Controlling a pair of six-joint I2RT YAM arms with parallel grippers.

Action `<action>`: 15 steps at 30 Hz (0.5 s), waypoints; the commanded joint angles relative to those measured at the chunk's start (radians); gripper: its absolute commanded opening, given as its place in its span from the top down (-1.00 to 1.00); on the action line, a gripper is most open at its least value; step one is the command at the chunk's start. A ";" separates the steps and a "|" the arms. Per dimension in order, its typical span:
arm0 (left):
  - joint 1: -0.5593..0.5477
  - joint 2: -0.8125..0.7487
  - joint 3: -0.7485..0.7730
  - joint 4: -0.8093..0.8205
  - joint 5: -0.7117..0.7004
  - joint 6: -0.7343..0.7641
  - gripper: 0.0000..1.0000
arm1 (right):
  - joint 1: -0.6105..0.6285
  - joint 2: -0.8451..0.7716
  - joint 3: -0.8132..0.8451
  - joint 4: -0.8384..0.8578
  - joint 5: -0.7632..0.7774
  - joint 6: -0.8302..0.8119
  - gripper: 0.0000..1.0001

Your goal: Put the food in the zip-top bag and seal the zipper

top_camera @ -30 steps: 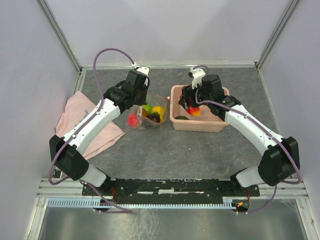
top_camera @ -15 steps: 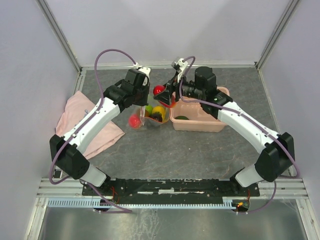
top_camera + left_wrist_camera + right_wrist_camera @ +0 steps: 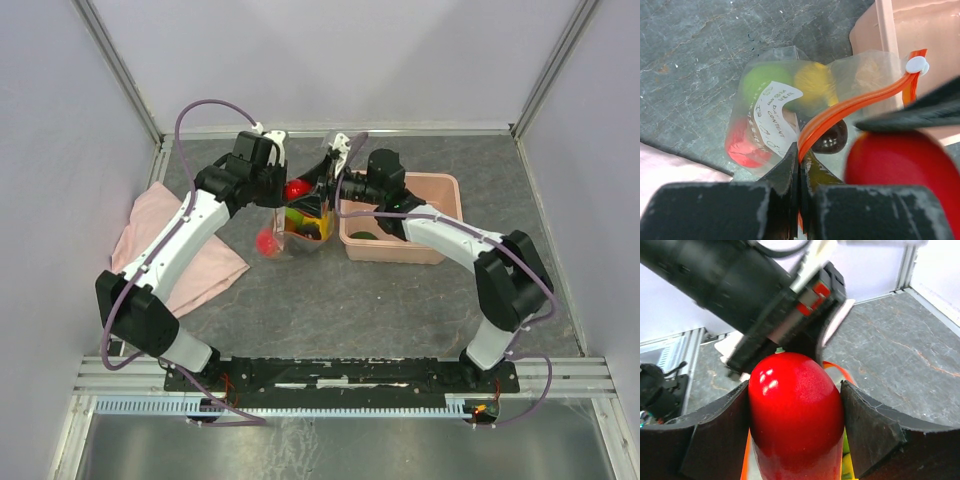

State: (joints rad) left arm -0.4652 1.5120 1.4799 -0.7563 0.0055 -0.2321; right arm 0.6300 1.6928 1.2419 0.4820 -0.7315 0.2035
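Four toys (image 3: pixel 759 81) fill the bag (image 3: pixel 786 54): green, yellow, red, dark. Left gripper (image 3: pixel 799 161) pinches its zipper (image 3: pixel 860 102); right gripper (image 3: pixel 792 432) clamps a red fruit (image 3: pixel 792 400) above it. Bin (image 3: pixel 395 251) alongside holds one green piece (image 3: pixel 364 236).

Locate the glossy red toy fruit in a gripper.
Top view: the red fruit sits in the right gripper, over the clear zip-top bag, left of the pink bin.
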 commanded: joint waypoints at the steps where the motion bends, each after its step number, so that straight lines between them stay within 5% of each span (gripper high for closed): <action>1: 0.004 -0.041 0.017 0.031 0.071 -0.003 0.95 | 0.007 0.075 -0.025 0.227 -0.024 -0.025 0.35; 15: 0.019 -0.056 -0.006 0.022 0.050 0.000 0.95 | 0.003 0.122 -0.038 0.022 0.074 -0.316 0.06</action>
State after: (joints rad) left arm -0.4492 1.5005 1.4715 -0.7631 0.0364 -0.2329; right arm 0.6312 1.8149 1.1870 0.5011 -0.6930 -0.0277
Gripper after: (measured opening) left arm 0.043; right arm 0.736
